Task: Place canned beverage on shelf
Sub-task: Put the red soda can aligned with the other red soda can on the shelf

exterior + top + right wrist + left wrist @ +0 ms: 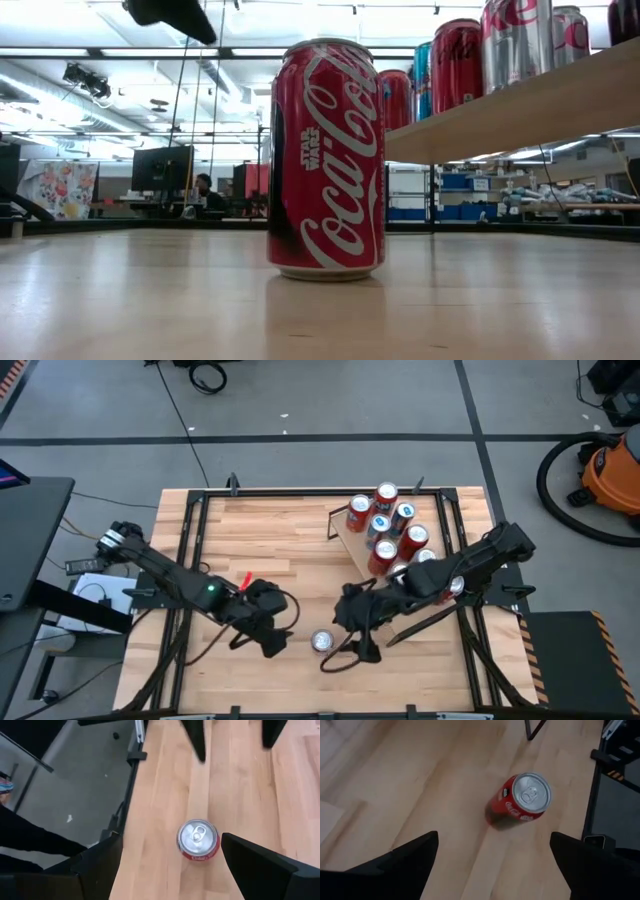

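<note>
Red can (322, 642) upright on table, between my grippers. Right gripper (362, 647) wide open, empty; left gripper (272, 643) same. Rigid, slick, probably full; squeeze mid-body.

Upright red can (322, 642) near shelf (352, 546)

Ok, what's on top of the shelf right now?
The shelf holds a cluster of upright cans, red, silver and blue. At least seven tops show from above; the right arm covers its lower end.
</note>
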